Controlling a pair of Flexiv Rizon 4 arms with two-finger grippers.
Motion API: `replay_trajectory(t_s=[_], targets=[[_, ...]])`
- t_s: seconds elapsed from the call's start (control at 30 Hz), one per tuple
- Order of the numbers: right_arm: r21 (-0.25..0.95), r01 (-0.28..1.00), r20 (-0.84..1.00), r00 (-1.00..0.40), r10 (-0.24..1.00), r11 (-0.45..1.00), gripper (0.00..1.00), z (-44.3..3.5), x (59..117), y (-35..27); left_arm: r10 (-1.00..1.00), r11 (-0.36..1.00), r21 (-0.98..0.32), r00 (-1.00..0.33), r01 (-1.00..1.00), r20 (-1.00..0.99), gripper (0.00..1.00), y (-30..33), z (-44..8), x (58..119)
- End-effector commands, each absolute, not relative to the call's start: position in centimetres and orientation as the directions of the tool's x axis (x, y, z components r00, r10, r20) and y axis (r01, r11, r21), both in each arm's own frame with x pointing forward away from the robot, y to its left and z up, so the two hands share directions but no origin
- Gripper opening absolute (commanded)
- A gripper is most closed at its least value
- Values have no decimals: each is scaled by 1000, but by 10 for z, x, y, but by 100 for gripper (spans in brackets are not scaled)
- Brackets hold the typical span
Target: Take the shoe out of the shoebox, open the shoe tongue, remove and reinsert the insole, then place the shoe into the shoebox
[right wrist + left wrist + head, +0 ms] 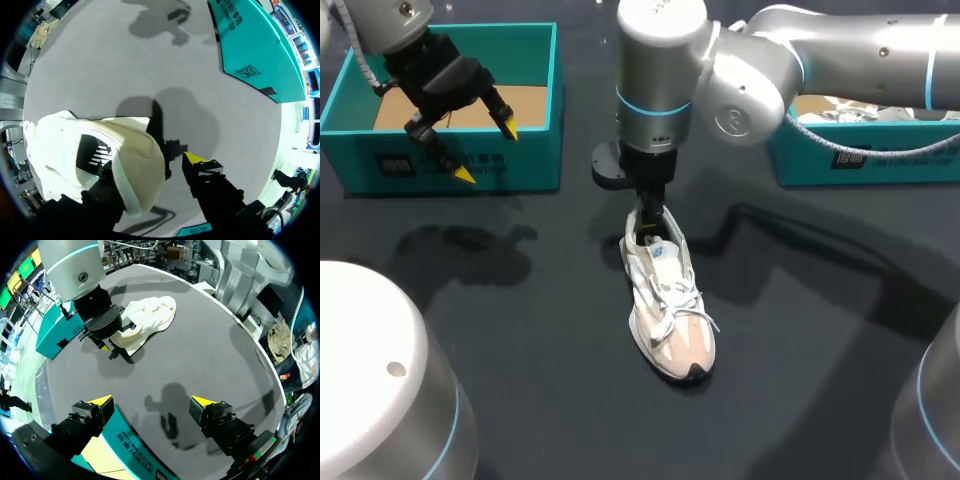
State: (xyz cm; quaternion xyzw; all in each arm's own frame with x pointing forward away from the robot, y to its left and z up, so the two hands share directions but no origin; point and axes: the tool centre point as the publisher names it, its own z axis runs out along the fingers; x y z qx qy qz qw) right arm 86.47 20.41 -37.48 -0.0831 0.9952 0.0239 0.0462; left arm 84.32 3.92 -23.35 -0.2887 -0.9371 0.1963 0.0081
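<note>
A white and beige sneaker lies on its sole in the middle of the dark table, toe toward the front edge. My right gripper comes straight down at its heel. In the right wrist view the padded heel sits between the fingers, and the yellow-tipped finger stands just outside it with a thin gap; the other finger is hidden behind the collar. The right gripper is open. My left gripper hangs open and empty over the teal shoebox at the back left. From the left wrist, that gripper looks toward the sneaker.
A second teal box stands at the back right with something white in it. The left shoebox shows a bare cardboard floor. Dark table surface spreads around the sneaker.
</note>
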Motion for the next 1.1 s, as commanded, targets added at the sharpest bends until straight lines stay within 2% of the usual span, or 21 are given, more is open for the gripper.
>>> replay_trajectory(t_s=[0.03,0.5,0.77,1.1], targets=[[36,-164,-100,-982,-160,986,0,-375,864,205,545,756,-371,-833,539,-98,100,40,-233,843],[42,-123,-105,-987,-118,992,0,-359,854,201,545,756,-371,-833,539,-98,100,40,-233,843],[16,-84,-135,-988,-81,996,0,-311,854,180,545,756,-371,-833,539,-98,100,40,-233,843],[-9,-20,-193,-981,-21,1000,0,-236,886,123,545,756,-371,-833,539,-98,100,40,-233,843]])
